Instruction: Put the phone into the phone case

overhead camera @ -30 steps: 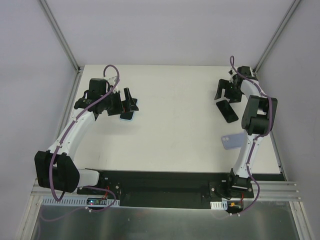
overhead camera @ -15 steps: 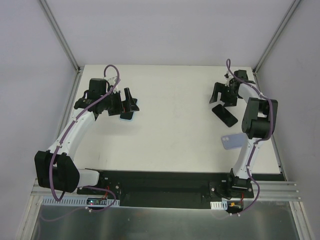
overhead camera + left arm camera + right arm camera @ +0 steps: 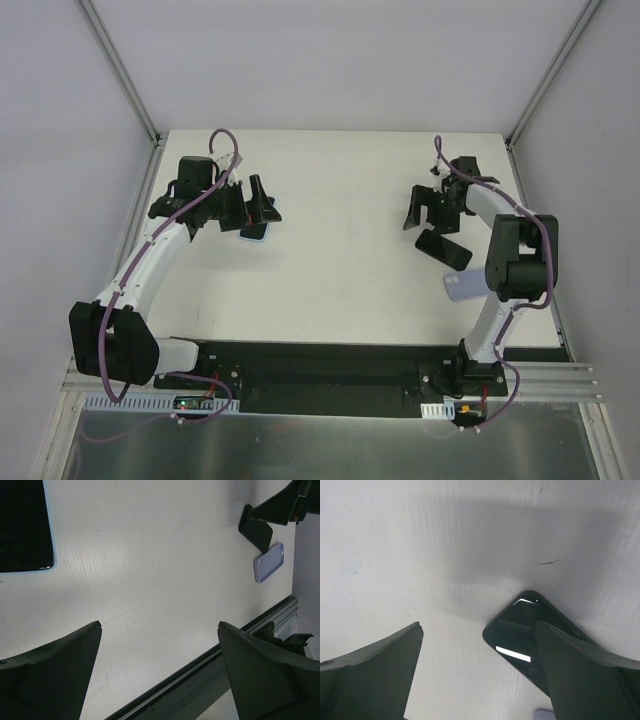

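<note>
Step in hand: approach to the grasp. Nothing is gripped yet and the phone is not yet in its case.

Phone: the phone [image 3: 443, 249] lies flat, screen up, on the bench [image 3: 340, 270], on the right side. In the right wrist view one short end of it [image 3: 520, 640] shows between the fingers, nearer the right-hand finger, with the rest running under that finger.

Phone case: the lavender phone case [image 3: 463, 288] lies flat just nearer than the phone, close to the right arm. Whether the two touch I cannot tell. The left wrist view shows it [image 3: 268, 562] far off, camera cut-out visible.

Right hand: the right hand [image 3: 428, 210] is spread wide over the far end of the phone, with nothing between its jaws [image 3: 478, 625]. Height above the bench is not readable.

Left hand: the left hand [image 3: 258, 203] is also spread wide and empty [image 3: 159, 626], well apart from the task items.

Other item: a second dark slab [image 3: 255, 230] with a pale blue rim lies just beside the left hand [image 3: 25, 525]. Its role is unclear.

Next move (judgement): centre the right hand's jaws across the phone's narrow width, come down and close on its edges. A flat slab gives little purchase, so it could slide.

After that (judgement): carry it over the phone case, square the corners and press in.
</note>
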Motion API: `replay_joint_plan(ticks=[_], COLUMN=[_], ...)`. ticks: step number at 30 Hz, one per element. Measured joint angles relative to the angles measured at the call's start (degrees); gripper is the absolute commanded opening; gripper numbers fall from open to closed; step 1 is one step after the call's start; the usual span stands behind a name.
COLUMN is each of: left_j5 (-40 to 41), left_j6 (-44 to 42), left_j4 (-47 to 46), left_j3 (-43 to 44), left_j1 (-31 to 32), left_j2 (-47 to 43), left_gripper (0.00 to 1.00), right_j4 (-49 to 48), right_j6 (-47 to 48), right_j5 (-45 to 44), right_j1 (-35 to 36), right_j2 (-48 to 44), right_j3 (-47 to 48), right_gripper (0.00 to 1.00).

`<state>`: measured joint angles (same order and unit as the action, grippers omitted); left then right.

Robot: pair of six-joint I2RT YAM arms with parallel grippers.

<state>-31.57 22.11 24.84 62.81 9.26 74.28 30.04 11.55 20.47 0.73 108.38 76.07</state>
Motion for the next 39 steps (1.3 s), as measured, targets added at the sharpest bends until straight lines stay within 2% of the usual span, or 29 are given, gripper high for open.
replay_joint_plan(ticks=[3, 10, 13, 15, 20, 25, 27, 30, 39], left_j5=[-0.20, -0.11, -0.11, -0.07, 0.48, 0.61, 0.59, 0.59, 0.57], left_j6=[0.09, 0.46, 0.74, 0.94, 1.07, 1.11, 1.16, 1.31, 1.33], left_j4=[-0.42, -0.57, -0.61, -0.61, -0.59, -0.61, -0.61, -0.63, -0.74], left_j3=[-0.46, -1.14, -1.14, -1.18, -1.62, -1.70, -1.70, -1.79, -1.84], left_j1=[0.00, 0.00, 0.00, 0.00, 0.00, 0.00, 0.00, 0.00, 0.00], left_j2=[-0.24, -2.54, -3.08, -3.15, -3.30, -4.04, -4.17, -4.17, -3.96], left_gripper=[0.99, 0.99, 0.99, 0.99, 0.99, 0.99, 0.99, 0.99, 0.99], right_j4=[-1.38, -1.29, -0.37, 2.47, 10.19, 14.93, 17.57, 20.87, 20.85], right_j6=[-1.09, -6.64, -12.46, -18.86, -33.00, -44.94, -49.22, -55.52, -61.42], right_j5=[-1.22, -5.29, -10.10, -16.74, -29.40, -38.40, -41.70, -46.14, -48.98], right_j1=[2.75, 10.27, 10.10, 9.75, 4.20, -6.25, -7.96, -9.05, -16.50], right_j2=[-2.12, -13.55, -19.37, -22.36, -24.61, -27.78, -29.09, -30.01, -27.34], right_j3=[-3.17, -14.38, -14.91, -13.31, -10.14, -16.06, -17.94, -19.63, -22.05], right_gripper=[0.96, 0.95, 0.96, 0.95, 0.92, 0.84, 0.78, 0.75, 0.75])
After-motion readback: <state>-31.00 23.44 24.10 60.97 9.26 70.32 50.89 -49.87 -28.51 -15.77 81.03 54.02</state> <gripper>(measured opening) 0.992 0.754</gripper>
